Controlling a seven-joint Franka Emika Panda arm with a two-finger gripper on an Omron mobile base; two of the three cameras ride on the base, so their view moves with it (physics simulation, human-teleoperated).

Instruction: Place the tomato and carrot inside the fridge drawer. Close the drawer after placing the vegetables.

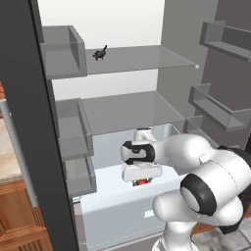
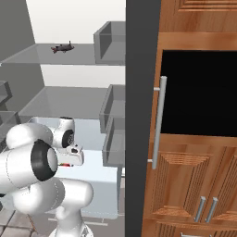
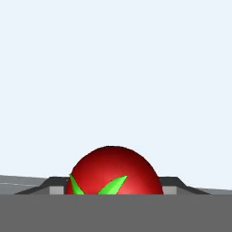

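Red tomato, green leaves up, sits between the pincer jaws, gripped, in hand view. Left base view adds: pincer lowered over the pulled-out pale fridge drawer, red showing beneath it. Small dark object lies on upper glass shelf.
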